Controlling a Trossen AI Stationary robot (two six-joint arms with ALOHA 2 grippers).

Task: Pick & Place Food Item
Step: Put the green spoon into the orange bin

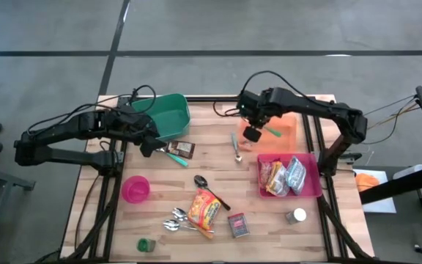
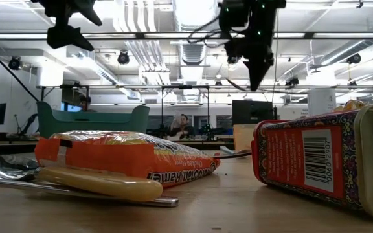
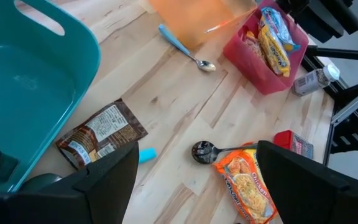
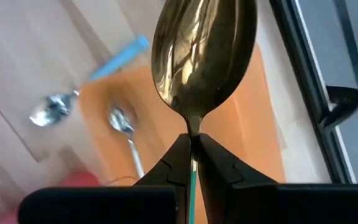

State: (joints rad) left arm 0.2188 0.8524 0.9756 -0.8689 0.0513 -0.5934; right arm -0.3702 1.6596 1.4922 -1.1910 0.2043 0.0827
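My right gripper [image 1: 253,133] hangs over the orange tray [image 1: 287,125] at the far right, shut on a spoon [image 4: 204,56] with a green handle [image 1: 272,132]. A second spoon [image 4: 126,130] lies on the tray below it. Food items lie about: a ramen packet [image 1: 205,207] near the front middle, a brown packet [image 1: 184,149] beside the teal bin [image 1: 168,115], and several packets in the pink bin [image 1: 312,187]. My left gripper [image 1: 152,144] waits open above the teal bin's near corner, with nothing between its fingers. My right gripper pinches the spoon's neck [image 4: 193,132], just behind the bowl, between its two fingertips. The fingers come from above, slanting steeply down, and cross the spoon. The bowl sticks out on one side of the fingertips and the green handle [image 4: 192,180] on the other. The spoon is lifted clear of the tray.
A blue-handled spoon [image 1: 236,147] lies left of the tray, a dark spoon [image 1: 209,189] at the table's middle. Near the front are a pink bowl [image 1: 135,188], several metal spoons [image 1: 178,220], a red tin [image 1: 239,224], a small bottle [image 1: 296,215] and a green cap [image 1: 146,245].
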